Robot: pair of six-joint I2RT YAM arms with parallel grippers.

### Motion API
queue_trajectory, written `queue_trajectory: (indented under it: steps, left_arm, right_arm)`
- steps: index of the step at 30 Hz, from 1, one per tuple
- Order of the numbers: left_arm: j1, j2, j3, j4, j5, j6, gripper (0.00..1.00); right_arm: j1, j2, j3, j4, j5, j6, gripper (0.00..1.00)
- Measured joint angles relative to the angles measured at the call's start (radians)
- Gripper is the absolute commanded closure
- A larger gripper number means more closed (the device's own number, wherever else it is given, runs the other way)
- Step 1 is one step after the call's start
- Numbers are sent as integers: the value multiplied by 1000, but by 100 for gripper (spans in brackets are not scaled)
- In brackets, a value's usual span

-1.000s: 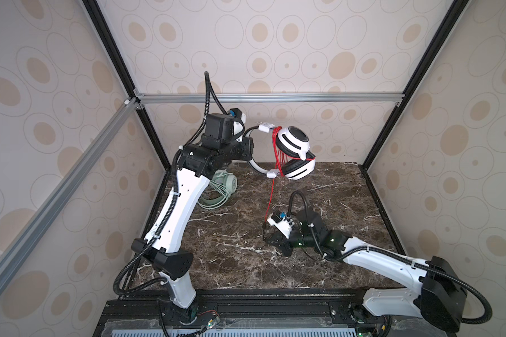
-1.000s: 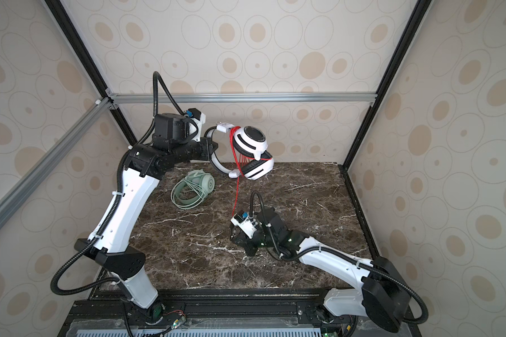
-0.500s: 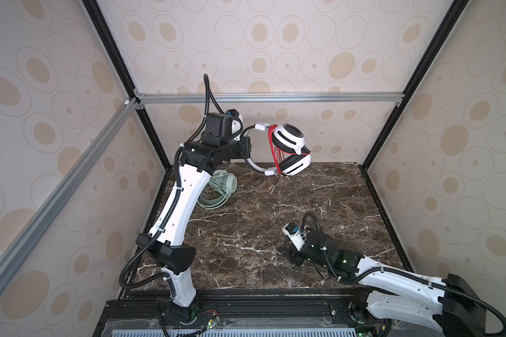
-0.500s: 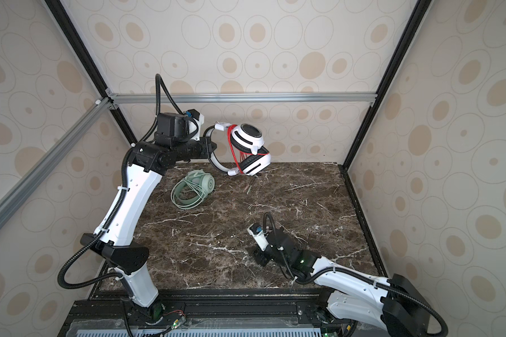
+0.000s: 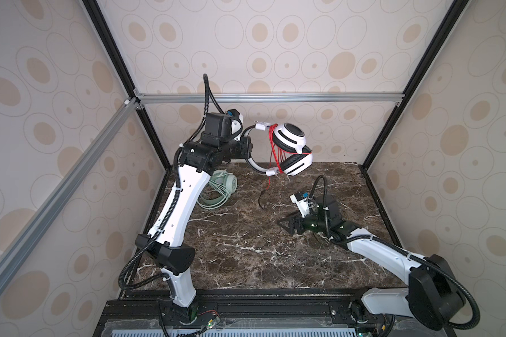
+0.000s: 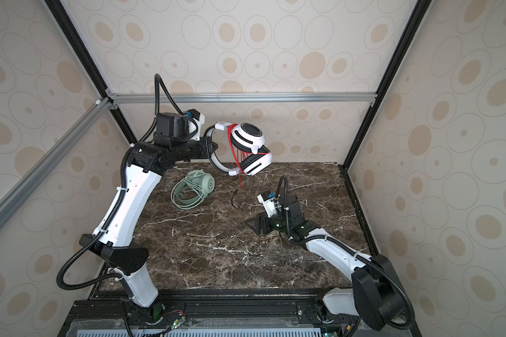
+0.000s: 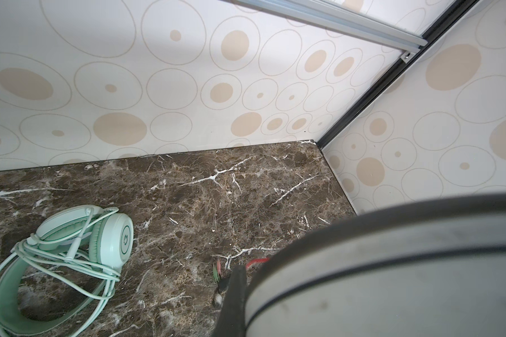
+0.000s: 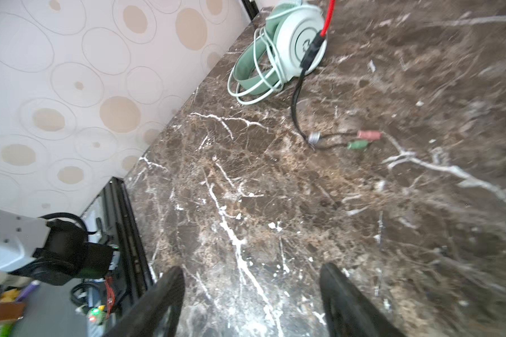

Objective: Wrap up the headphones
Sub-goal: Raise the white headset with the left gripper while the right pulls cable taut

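Clasping white-and-black headphones [image 5: 292, 140] aloft, left pincer [image 5: 247, 148]; right pincer [image 8: 251, 274] agape, empty

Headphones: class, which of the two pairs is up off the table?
The white-and-black headphones with the red cable: the left gripper holds them aloft by the headband. The mint green headphones lie on the table.

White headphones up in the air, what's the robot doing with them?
The left tool holds the white-and-black headphones by the headband, with the red cable looped around them and its plug end dangling above the marble table. The right tool is open and empty, low over the table. The mint green headphones lie already wrapped.
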Motion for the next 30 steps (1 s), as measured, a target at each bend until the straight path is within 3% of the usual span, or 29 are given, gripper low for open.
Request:
queue_trajectory:
  steps: [7,9,11,12,20,30]
  left_arm:
    - [0,-44,-44,21,28,-15,100]
    - [0,-58,-56,24,38,-19,100]
    - [0,-69,-63,28,47,-23,100]
    - [0,-71,-64,29,48,-24,100]
    - [0,-81,-65,39,50,-26,100]
    - [0,-80,-65,37,47,-25,100]
  right_arm:
    - [0,136,21,126,-40,-39,5]
    - [-2,176,41,155,-33,-58,11]
    - [-5,234,85,183,-55,-76,27]
    - [-6,262,112,192,-76,-74,31]
    - [-11,438,179,496,-303,90,29]
    - [-12,477,176,620,-317,175,28]
